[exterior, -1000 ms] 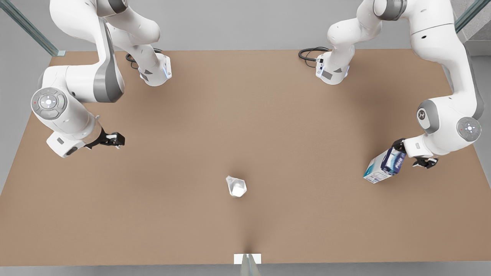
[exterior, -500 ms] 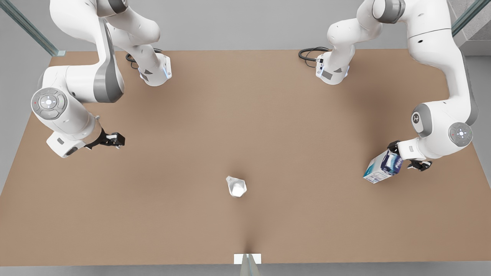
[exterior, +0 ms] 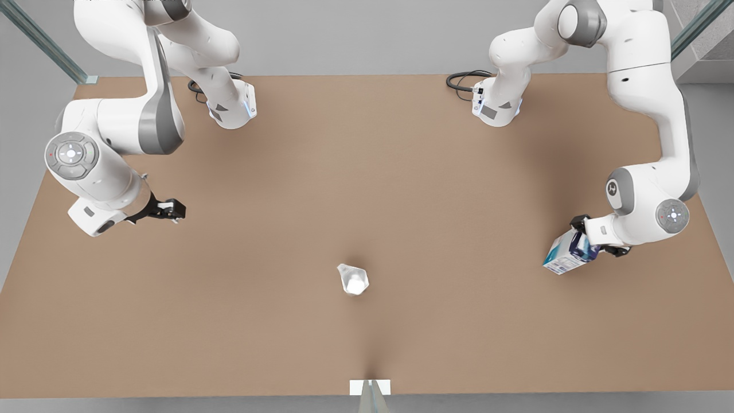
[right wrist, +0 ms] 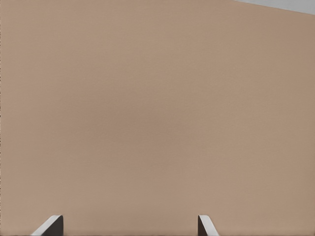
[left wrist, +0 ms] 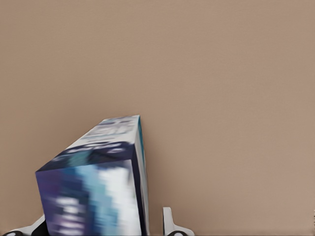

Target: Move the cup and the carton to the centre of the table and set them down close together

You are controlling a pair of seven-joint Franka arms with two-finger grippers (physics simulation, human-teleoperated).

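1. The left gripper (exterior: 593, 236) is at the front view's right, down around the top of the carton (exterior: 565, 254). In the left wrist view the carton (left wrist: 98, 182) stands between the fingers (left wrist: 170, 223), one each side. They look spread to about the carton's width, but whether they already press on it I cannot tell (the contact faces are hidden).

2. The carton sits near the surface's edge at the front view's right, well apart from the cup (exterior: 353, 279). It appears tilted in the front view, and its base seems to rest on the surface (exterior: 367, 172). Gripping it high up makes sense: the tall box offers flat opposite faces there, and the arm stays clear of the surface.

3. The cup stands alone near the middle of the surface, somewhat toward the near edge in the front view, with nothing touching it. It reads as roughly where it should end, so the carton is the piece that has furthest to travel.

4. The right gripper (exterior: 171, 209) waits over the surface at the front view's left, well away from both things. Its fingers (right wrist: 49, 226) are wide apart with nothing between them, bare surface below.

5. Judged from this, the step in hand is securing the carton; the carry toward the cup is not yet done.
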